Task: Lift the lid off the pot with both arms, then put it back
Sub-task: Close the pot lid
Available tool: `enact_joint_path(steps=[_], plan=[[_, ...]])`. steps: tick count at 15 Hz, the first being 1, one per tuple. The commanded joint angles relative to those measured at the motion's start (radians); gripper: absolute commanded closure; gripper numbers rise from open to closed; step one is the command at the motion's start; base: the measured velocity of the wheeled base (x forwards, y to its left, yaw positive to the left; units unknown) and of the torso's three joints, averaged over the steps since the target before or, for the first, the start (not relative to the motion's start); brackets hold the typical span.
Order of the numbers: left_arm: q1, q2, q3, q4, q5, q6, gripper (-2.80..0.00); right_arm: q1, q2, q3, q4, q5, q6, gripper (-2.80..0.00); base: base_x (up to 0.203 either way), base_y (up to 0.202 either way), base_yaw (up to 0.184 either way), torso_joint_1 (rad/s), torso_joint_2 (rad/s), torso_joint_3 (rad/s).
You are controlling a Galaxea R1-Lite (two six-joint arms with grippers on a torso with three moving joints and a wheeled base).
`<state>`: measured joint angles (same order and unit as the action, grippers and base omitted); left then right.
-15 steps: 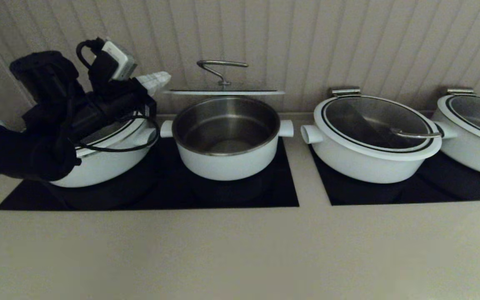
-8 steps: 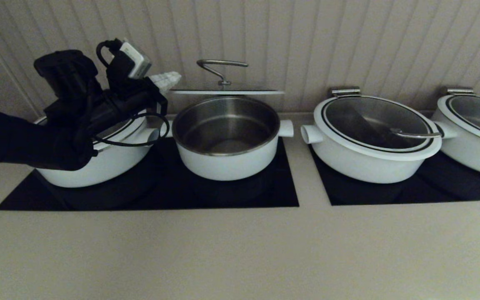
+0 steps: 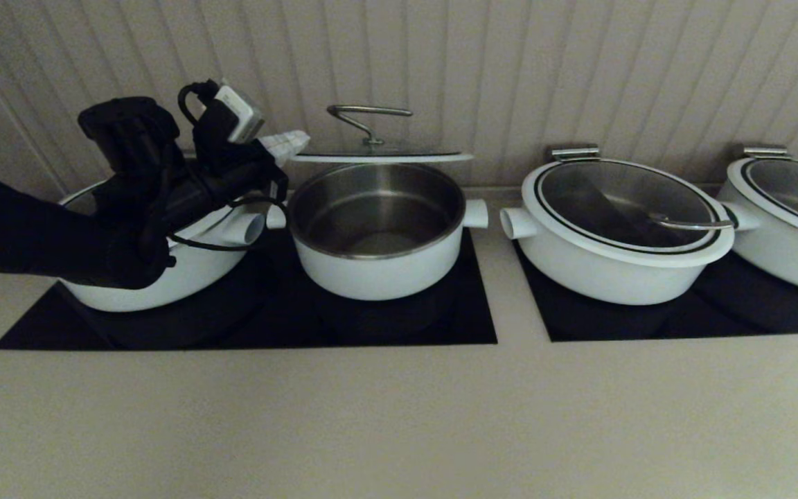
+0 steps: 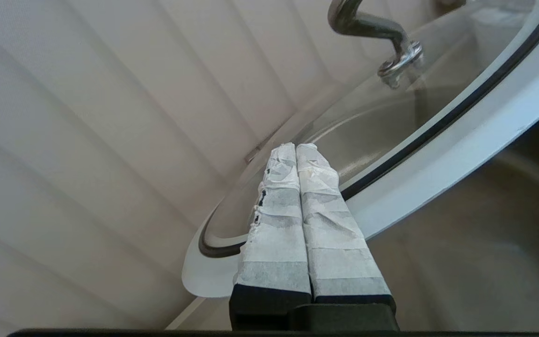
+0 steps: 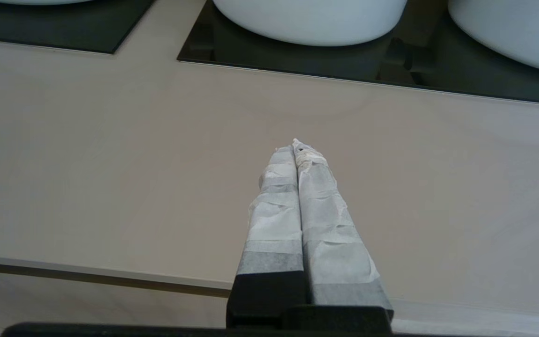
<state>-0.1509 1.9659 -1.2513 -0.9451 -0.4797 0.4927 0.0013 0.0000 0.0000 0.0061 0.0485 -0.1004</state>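
Left tool (image 3: 295, 142), fingers pressed together, touches white-rimmed round glass lid (image 3: 382, 155) above deep white steel-lined pot (image 3: 377, 229); right tool (image 5: 297, 147) closed, empty, over beige counter (image 5: 110, 164).

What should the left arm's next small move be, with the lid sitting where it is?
Probably push the lid gently forward over the pot. It sits propped at the pot's back rim, leaving the steel inside uncovered, and the shut left gripper is already at its white rim. The right gripper hangs shut over the counter.

Lid (image 3: 379, 153) raised above open pot (image 3: 377, 229); left gripper (image 3: 293, 143) at lid's left rim.
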Motion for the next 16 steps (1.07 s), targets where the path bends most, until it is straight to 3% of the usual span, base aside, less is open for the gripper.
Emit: enact_joint_path(steps=[1,16], plan=[[-0.001,0.006,0.018,-0.006,-0.005,0.01,0.0,0.0,0.0,0.0,0.0,0.001,-0.001,0.0,0.0,0.0,0.0,0.0,0.0,0.0],[-0.001,0.018,0.217,-0.199,0.001,0.011,0.0,0.0,0.0,0.0,0.0,0.001,-0.001,0.0,0.0,0.0,0.0,0.0,0.0,0.0]])
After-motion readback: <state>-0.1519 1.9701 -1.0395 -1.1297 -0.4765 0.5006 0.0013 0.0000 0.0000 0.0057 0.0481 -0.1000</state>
